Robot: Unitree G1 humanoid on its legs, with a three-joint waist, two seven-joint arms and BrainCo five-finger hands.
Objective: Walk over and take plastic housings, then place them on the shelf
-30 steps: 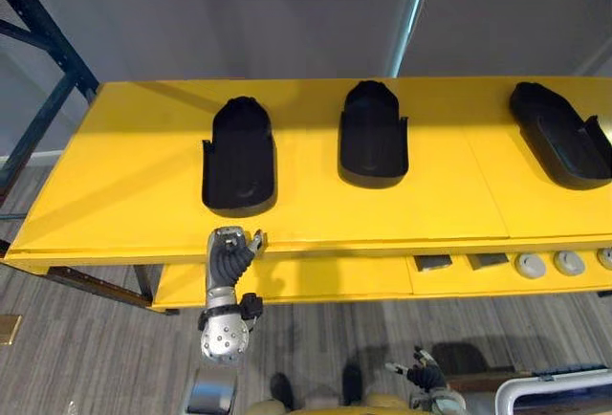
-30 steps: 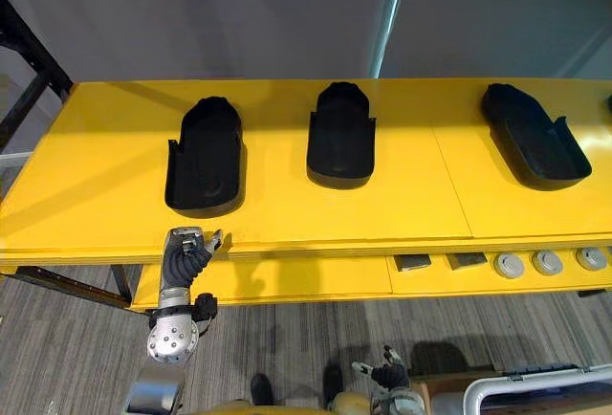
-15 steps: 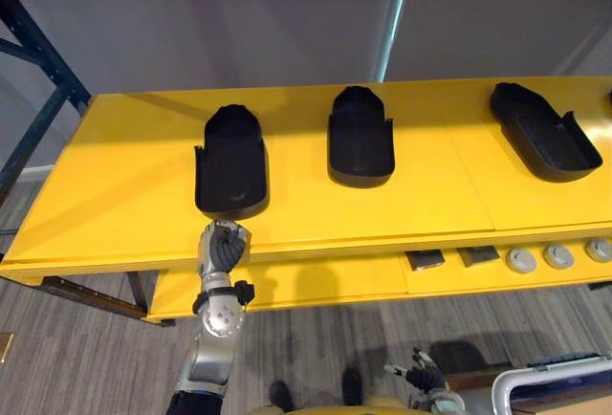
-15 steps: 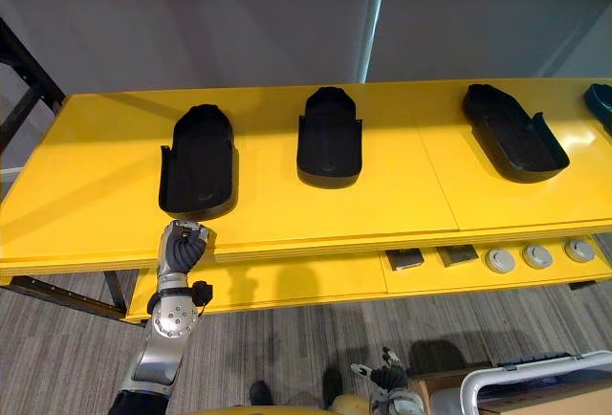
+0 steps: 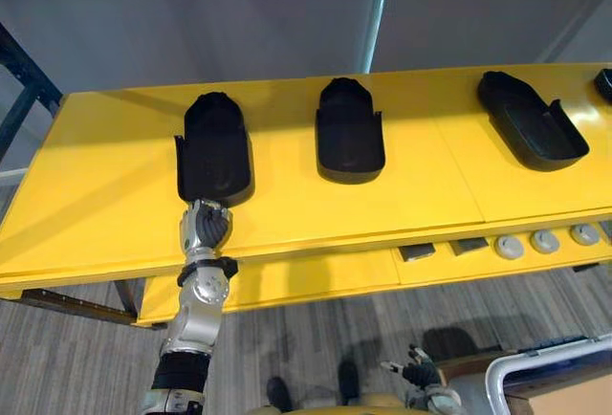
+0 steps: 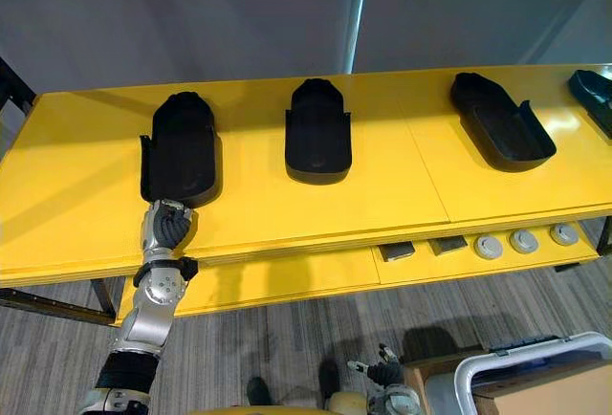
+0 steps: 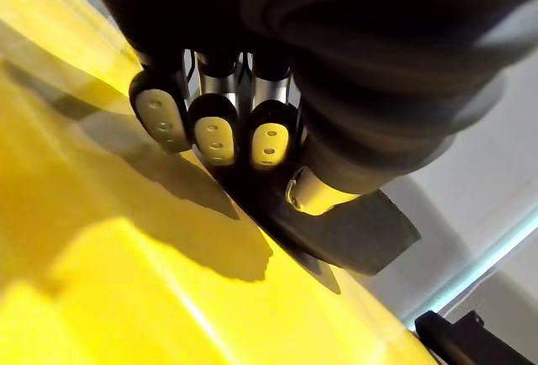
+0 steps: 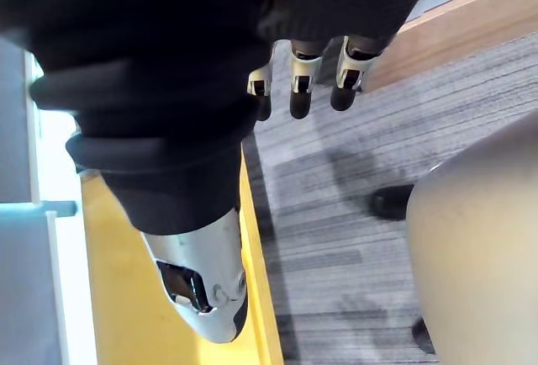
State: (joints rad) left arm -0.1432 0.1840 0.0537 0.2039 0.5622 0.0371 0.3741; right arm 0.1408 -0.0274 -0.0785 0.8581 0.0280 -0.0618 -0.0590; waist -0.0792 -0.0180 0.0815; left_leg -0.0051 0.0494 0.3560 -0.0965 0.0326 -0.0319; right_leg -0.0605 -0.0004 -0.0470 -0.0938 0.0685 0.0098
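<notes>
At left housing (image 5: 212, 147): left hand (image 5: 204, 227), curled, empty
Surface (image 5: 96, 205): middle housing (image 5: 350, 133), right housing (image 5: 531, 131) apart
Right hand (image 8: 301, 79): low, relaxed

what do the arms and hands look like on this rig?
Silver-grey arms; the left arm has a round silver wrist joint and a black band behind it. Left hand and right hand: dark ribbed covers, silver fingers with dark tips; the left fingertips carry pale dotted pads.

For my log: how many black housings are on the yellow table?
4 housings: one at the left robot hand, one central, one further right, one cut by the edge; more possibly beyond.
</notes>
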